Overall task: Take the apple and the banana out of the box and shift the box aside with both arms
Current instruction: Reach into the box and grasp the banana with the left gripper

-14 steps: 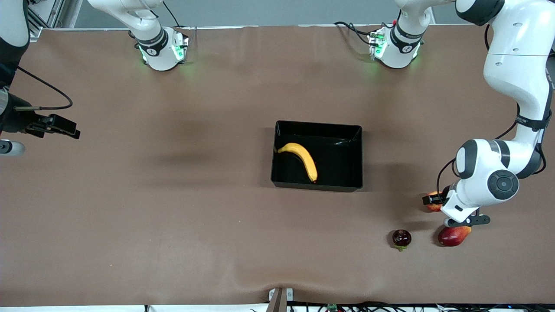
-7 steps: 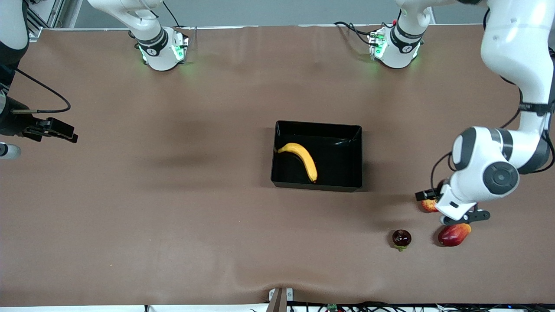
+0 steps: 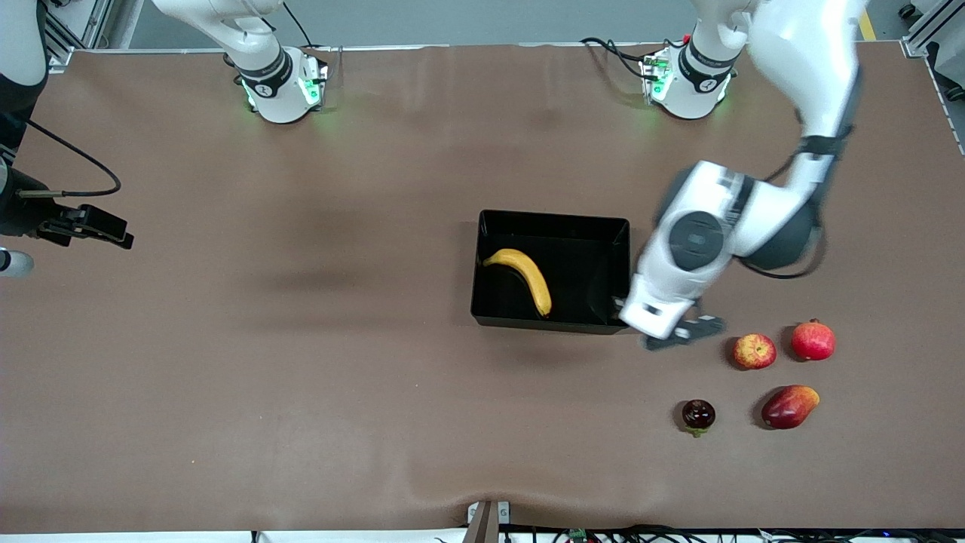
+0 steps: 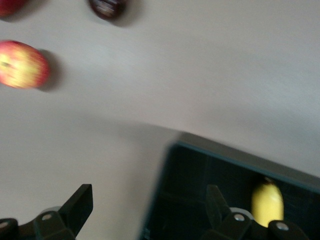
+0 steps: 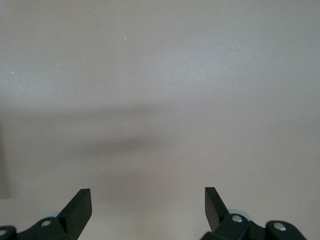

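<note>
Over tray [image 3: 554, 219] corner | left gripper [image 4: 150, 207] (seemingly empty-jawed) | apple [image 3: 754, 351] apart

The table [image 3: 301, 339] is covered with a brown, matt sheet that looks soft and a bit wavy at the near edge. The box [image 3: 550, 326] looks like shiny black plastic. The banana [image 3: 524, 275] has smooth yellow skin. The apple [image 3: 754, 351] has smooth, slightly shiny skin. The arms are cased in smooth, glossy white plastic.
</note>
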Tool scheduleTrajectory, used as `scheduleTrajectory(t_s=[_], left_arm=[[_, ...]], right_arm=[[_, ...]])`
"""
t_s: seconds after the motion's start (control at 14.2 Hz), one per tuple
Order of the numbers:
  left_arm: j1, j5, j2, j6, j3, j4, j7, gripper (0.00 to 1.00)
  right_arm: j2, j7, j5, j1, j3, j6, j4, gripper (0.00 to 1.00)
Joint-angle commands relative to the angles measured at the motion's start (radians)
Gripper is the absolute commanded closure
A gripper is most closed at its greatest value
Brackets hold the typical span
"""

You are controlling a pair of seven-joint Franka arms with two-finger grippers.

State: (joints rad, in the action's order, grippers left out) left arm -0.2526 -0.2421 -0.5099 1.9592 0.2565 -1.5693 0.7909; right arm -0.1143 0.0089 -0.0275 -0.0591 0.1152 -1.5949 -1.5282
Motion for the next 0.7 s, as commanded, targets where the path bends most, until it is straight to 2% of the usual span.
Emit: scheduleTrajectory(t_s=[0.0,0.21,0.49,0.63], left_arm=[[-0.086,0.015,-0.073,0.024,-0.005,0.066,0.086,0.0],[-0.163,0.021,-0.105,0.12,-0.003,0.046,0.186,0.0],[-0.2,0.023,-0.163,0.323,0.003,-0.04,0.218,0.0],[-0.203,0.021,-0.192,0.368,0.003,-0.057,0.218,0.0]], right_arm=[[-0.005,-0.006,-0.008,0.016,-0.009,0.004,0.016,0.0],[-0.005,-0.006,-0.008,0.016,-0.009,0.004,0.016,0.0],[-0.005,-0.006,-0.009,0.016,-0.009,0.004,0.016,0.0],[-0.005,-0.006,-0.011,0.016,-0.009,0.006,0.016,0.0]])
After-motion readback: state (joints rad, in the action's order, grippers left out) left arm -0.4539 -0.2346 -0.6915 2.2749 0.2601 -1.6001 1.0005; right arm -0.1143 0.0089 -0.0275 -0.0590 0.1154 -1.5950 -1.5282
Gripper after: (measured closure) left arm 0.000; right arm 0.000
